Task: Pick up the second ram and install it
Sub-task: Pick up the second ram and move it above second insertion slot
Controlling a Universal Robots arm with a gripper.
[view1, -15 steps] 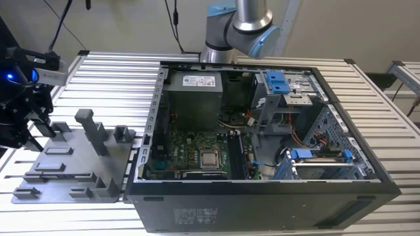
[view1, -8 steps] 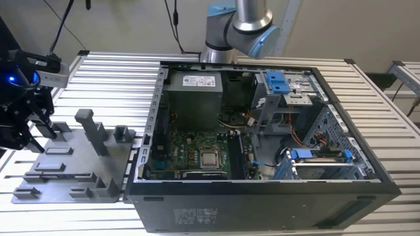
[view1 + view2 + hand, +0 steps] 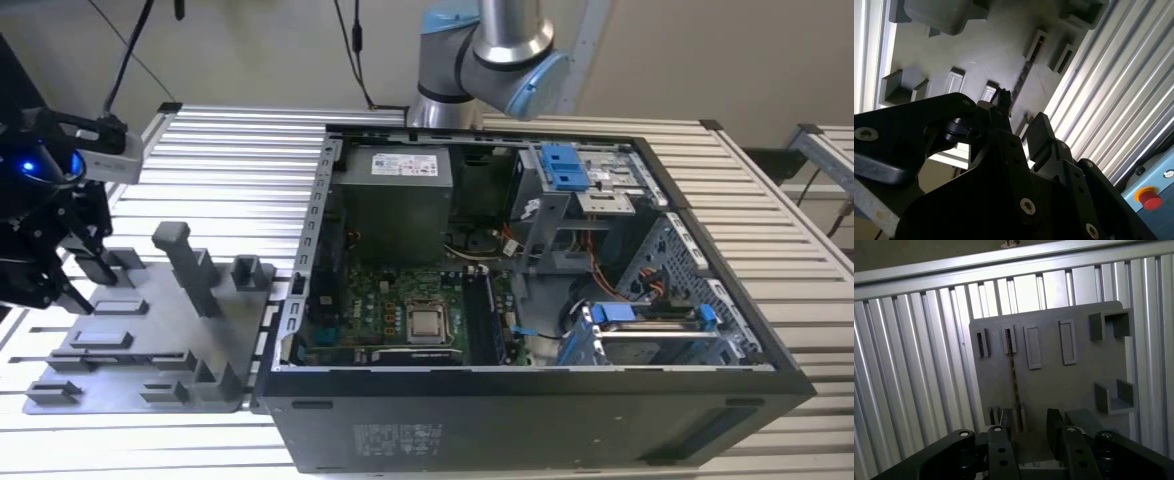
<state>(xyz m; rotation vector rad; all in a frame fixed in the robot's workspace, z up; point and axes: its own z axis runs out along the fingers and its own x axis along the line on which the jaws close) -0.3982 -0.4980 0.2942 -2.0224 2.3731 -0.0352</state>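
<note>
Fingers [image 3: 83,258] hang over the grey holder [image 3: 127,365] on the counter [image 3: 227,150] in the exterior view. Second wrist view: the second ram [image 3: 1021,80] stands on edge in its slots. First wrist view: fingers [image 3: 1054,427] spread apart, empty, above its near end. Light, stiff, fragile, I judge; pinch the flat faces, sparing the contacts.

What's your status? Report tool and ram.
Tool open, low over the grey holder tray. Second ram standing on edge in its slots, ungripped.
</note>
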